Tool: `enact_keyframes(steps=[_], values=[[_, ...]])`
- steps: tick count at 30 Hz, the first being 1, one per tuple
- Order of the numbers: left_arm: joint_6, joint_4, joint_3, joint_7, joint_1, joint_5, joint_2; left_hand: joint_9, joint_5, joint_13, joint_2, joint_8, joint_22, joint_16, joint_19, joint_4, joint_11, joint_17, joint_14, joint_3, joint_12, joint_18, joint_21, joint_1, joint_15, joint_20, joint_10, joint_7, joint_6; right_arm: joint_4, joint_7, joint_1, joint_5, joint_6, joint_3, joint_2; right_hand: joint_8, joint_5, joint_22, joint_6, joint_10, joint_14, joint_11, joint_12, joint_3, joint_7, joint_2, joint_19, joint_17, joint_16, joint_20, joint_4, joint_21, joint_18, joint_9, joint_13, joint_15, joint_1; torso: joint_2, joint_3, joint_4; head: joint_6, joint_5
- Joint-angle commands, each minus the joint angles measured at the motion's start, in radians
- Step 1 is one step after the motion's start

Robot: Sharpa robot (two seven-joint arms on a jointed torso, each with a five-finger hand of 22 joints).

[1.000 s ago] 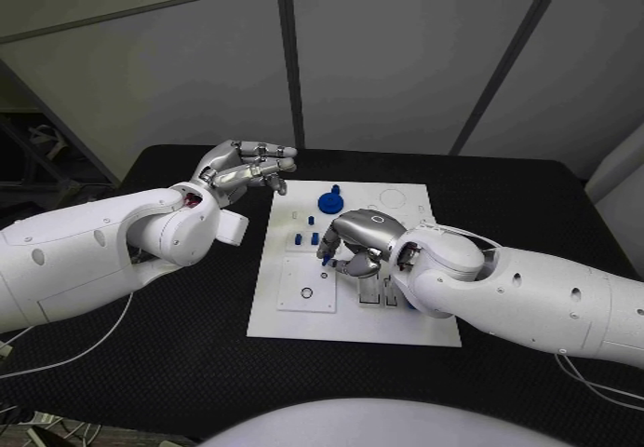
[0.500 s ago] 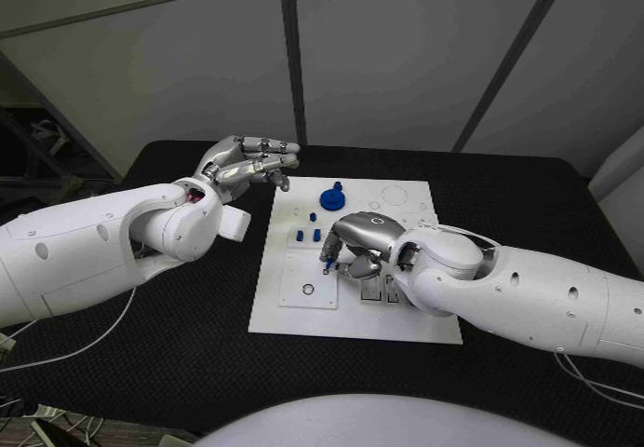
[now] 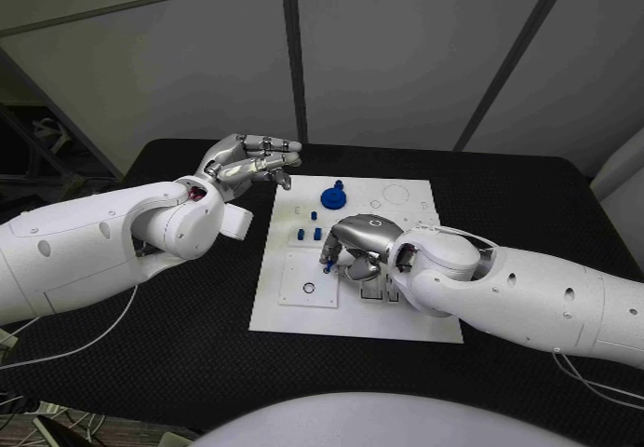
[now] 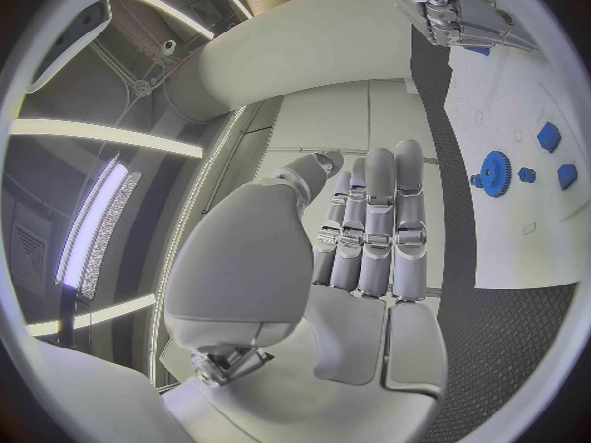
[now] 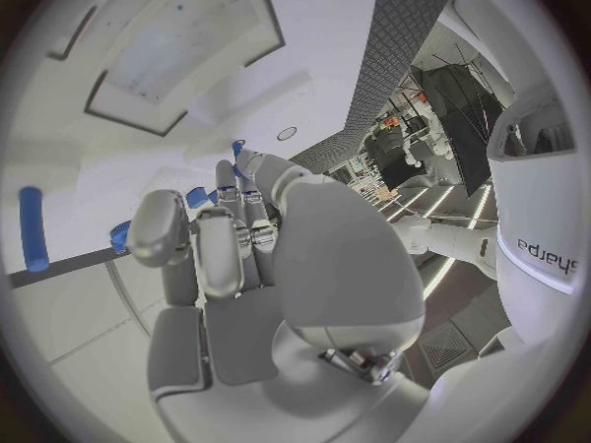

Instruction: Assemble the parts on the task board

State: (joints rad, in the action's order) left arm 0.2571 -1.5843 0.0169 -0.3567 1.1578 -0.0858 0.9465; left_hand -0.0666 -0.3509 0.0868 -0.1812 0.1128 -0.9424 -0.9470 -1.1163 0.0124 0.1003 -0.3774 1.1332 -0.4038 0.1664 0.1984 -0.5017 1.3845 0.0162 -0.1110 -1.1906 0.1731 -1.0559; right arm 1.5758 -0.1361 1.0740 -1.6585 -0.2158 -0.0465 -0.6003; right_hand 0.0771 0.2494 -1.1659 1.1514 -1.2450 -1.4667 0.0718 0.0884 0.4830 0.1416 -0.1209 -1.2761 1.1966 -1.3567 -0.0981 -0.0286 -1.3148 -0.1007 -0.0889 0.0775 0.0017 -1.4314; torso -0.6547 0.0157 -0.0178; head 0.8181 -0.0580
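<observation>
- Task board (image 3: 352, 317): white plate, middle of the black tabletop (image 3: 161, 363).
- Blue gear (image 3: 331, 197): seated near the board's far edge; small blue parts (image 3: 307, 234) stand beside it.
- Right robot hand (image 3: 355, 253): over mid-board, pinching a blue peg (image 3: 328, 265), not yet seated.
- Left robot hand (image 3: 248, 163): raised off the board's far left corner, fingers loosely curled on nothing.
- Judged: assembly partly done.

1. You have one flat white rectangular task board (image 3: 352, 321) on the black tabletop (image 3: 161, 354).
2. You have one round blue toothed gear (image 3: 331, 197) on it.
3. You can count about four small blue pieces (image 3: 304, 237) beside the gear; the exact number is hard to tell.
4. Two silver hands are in view, left hand (image 3: 248, 163) and right hand (image 3: 355, 247).
</observation>
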Motion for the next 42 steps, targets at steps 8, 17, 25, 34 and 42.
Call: enact_keyframes(steps=[8, 17, 25, 34, 42], values=[[-0.013, -0.002, 0.001, -0.002, 0.001, 0.002, 0.000, 0.002, 0.004, -0.001, 0.009, -0.003, 0.002, 0.005, -0.008, 0.004, 0.000, 0.001, 0.006, 0.004, 0.003, -0.016, 0.004, -0.004, 0.001, -0.001, 0.006, 0.004, 0.001, -0.006, -0.004, -0.004, -0.012, 0.018, -0.003, 0.008, 0.003, 0.005, 0.001, 0.005, -0.004, -0.043, 0.002, 0.003, 0.005, 0.004, 0.006, -0.002, -0.002, -0.004, -0.002, 0.002, -0.003, 0.006, -0.001, 0.001, -0.008, 0.003, 0.000, 0.0003, 0.0002, 0.002, -0.003], [-0.016, -0.003, 0.001, -0.002, 0.002, 0.002, 0.000, 0.001, 0.004, -0.001, 0.010, -0.003, 0.002, 0.006, -0.009, 0.005, 0.000, 0.003, 0.006, 0.005, 0.004, -0.016, 0.005, -0.004, 0.001, -0.001, 0.007, 0.004, 0.001, -0.012, -0.011, -0.005, -0.020, 0.028, -0.003, 0.016, 0.003, 0.006, 0.003, 0.005, -0.003, -0.043, 0.002, 0.003, 0.005, 0.004, 0.007, -0.001, -0.003, -0.003, -0.002, 0.001, -0.002, 0.006, -0.001, 0.001, -0.008, 0.003, 0.000, 0.0000, -0.0001, 0.002, -0.002], [-0.016, -0.004, 0.001, -0.001, 0.002, 0.002, 0.002, 0.001, 0.004, -0.001, 0.011, -0.003, 0.003, 0.007, -0.009, 0.005, 0.000, 0.003, 0.006, 0.005, 0.005, -0.016, 0.005, -0.004, 0.001, -0.001, 0.007, 0.004, 0.001, -0.013, -0.018, -0.005, -0.027, 0.041, -0.003, 0.019, 0.001, 0.007, 0.005, 0.003, -0.002, -0.042, 0.003, 0.002, 0.005, 0.005, 0.006, 0.001, -0.005, -0.003, -0.002, 0.001, -0.001, 0.006, -0.001, 0.001, -0.008, 0.004, 0.000, 0.0004, 0.0002, 0.003, -0.003], [-0.017, -0.004, 0.001, 0.001, 0.002, 0.002, 0.002, 0.001, 0.004, -0.001, 0.011, -0.003, 0.003, 0.007, -0.009, 0.005, 0.000, 0.003, 0.006, 0.005, 0.005, -0.016, 0.005, -0.003, 0.001, -0.001, 0.007, 0.004, 0.001, -0.018, -0.037, -0.005, -0.040, 0.053, -0.003, 0.023, -0.017, 0.035, 0.037, -0.094, 0.090, -0.035, 0.027, -0.026, -0.029, 0.022, -0.037, 0.032, -0.021, 0.001, -0.020, 0.023, 0.022, -0.001, 0.019, -0.013, 0.014, 0.056, 0.000, 0.0001, -0.0001, 0.004, -0.004], [-0.019, -0.003, 0.001, 0.003, 0.002, 0.002, 0.003, 0.001, 0.004, -0.001, 0.013, -0.003, 0.003, 0.007, -0.009, 0.005, 0.000, 0.004, 0.006, 0.005, 0.005, -0.016, 0.006, -0.003, 0.001, -0.001, 0.008, 0.004, 0.000, -0.011, -0.033, -0.005, -0.048, 0.006, -0.003, 0.018, -0.016, 0.030, 0.044, -0.131, 0.128, -0.035, 0.033, -0.021, -0.038, 0.021, -0.047, 0.038, -0.019, -0.003, -0.026, 0.025, 0.027, -0.003, 0.022, -0.013, 0.018, 0.061, 0.000, -0.0002, 0.0016, 0.003, -0.003]])
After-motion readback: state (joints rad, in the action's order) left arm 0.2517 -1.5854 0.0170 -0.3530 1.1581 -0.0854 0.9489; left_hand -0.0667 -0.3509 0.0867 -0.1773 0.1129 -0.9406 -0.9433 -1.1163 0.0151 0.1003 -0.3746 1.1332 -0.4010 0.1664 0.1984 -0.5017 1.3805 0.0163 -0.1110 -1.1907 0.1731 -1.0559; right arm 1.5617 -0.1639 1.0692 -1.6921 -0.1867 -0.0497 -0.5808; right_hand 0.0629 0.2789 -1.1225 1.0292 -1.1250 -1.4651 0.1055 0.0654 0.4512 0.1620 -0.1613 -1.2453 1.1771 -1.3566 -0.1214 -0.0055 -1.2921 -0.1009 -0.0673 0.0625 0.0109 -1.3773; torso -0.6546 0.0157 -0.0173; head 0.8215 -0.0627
